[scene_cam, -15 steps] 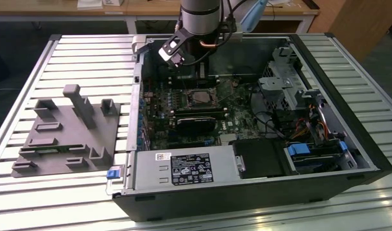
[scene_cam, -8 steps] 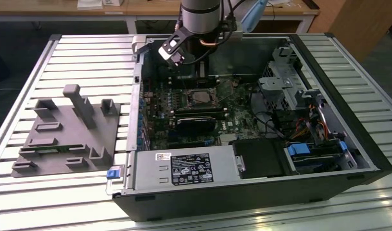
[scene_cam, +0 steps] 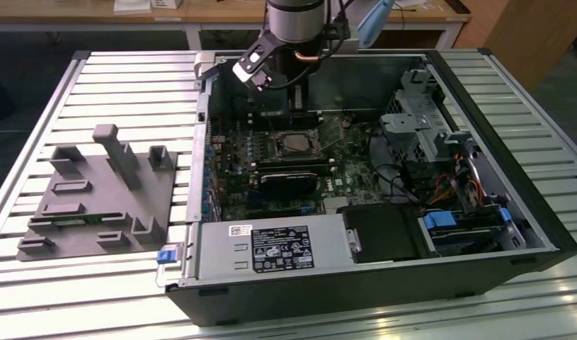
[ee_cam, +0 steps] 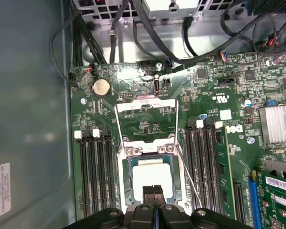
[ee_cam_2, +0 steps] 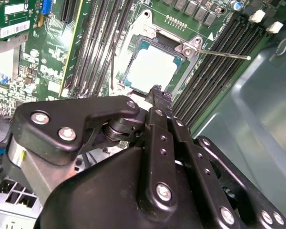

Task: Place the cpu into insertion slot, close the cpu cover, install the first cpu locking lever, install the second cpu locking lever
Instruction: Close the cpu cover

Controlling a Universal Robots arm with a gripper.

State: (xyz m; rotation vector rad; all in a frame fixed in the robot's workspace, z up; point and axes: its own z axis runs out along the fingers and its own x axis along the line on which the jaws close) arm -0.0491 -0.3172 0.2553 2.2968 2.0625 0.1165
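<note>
The cpu (ee_cam: 150, 176), a pale square chip, lies flat in the insertion slot (ee_cam: 124, 183) on the green board; it is also seen in the second wrist view (ee_cam_2: 150, 71) and the exterior view (scene_cam: 294, 146). The cpu cover (ee_cam: 145, 100), a thin silvery frame, is swung open and lies back beyond the slot's hinge. Thin wire locking levers (ee_cam: 189, 176) stand loose beside the slot, one sticking out sideways (ee_cam_2: 224, 55). My gripper (ee_cam: 154, 191) hovers just over the chip's near edge, fingers pressed together with nothing between them; its tip (ee_cam_2: 157, 90) is close above the chip.
Long black memory slots (ee_cam: 93, 176) flank the socket on both sides. Black cables (ee_cam: 152, 33) hang over the board's far edge. The case walls (scene_cam: 208, 120), power supply (scene_cam: 269, 248) and drive cage (scene_cam: 415, 113) hem the board in. A grey fixture (scene_cam: 99, 191) sits on the table outside.
</note>
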